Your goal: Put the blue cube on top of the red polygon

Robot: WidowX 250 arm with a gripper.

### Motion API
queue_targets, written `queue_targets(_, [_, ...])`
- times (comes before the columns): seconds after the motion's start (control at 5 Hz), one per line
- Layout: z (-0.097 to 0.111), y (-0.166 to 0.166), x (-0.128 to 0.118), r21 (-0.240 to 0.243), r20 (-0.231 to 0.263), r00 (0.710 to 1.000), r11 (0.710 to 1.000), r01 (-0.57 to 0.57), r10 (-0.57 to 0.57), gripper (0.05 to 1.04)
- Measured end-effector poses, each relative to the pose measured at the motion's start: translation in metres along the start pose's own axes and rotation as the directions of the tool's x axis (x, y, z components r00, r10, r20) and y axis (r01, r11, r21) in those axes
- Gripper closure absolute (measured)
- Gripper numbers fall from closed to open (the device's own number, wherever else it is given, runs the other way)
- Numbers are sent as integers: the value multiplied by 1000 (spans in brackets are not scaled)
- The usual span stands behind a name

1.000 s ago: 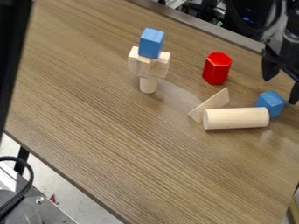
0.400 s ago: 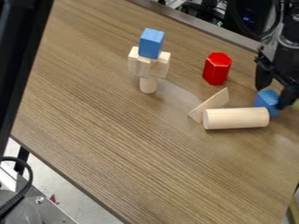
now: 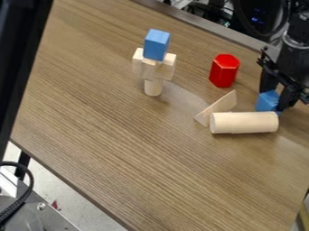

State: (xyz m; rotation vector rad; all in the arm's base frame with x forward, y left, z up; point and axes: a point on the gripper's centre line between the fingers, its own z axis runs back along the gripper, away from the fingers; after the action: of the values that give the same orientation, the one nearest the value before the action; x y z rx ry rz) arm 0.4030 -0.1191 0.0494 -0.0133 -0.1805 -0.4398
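At the right side, my gripper (image 3: 275,99) is shut on the blue cube (image 3: 266,101), one finger on each side of it. The cube is just behind the right end of the wooden cylinder; whether it touches the table I cannot tell. The red polygon (image 3: 223,72), a hexagonal block, stands upright to the left of the gripper, apart from it, with its top face bare.
A pale wooden cylinder (image 3: 244,122) lies in front of the cube, with a thin triangular wooden piece (image 3: 218,108) at its left end. Further left stands a stack of wooden blocks (image 3: 152,67) topped by another blue block (image 3: 156,44).
The gripper came in over the cube from the upper right and closed on it. The cube has shifted a little left and up in the view. The red polygon stayed put.
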Motion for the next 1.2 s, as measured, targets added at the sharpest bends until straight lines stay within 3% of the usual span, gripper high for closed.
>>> queue_targets(0.2, [38,10,4,-17,65,996,998,-53,54,539])
queue_targets(0.6, [81,33,-3,14,55,981,982,-189,188,539])
queue_targets(0.8, [84,43,-9,20,34,975,975,-221,220,539])
queue_targets(1.2, [92,65,-5,24,57,963,964,-265,263,539])
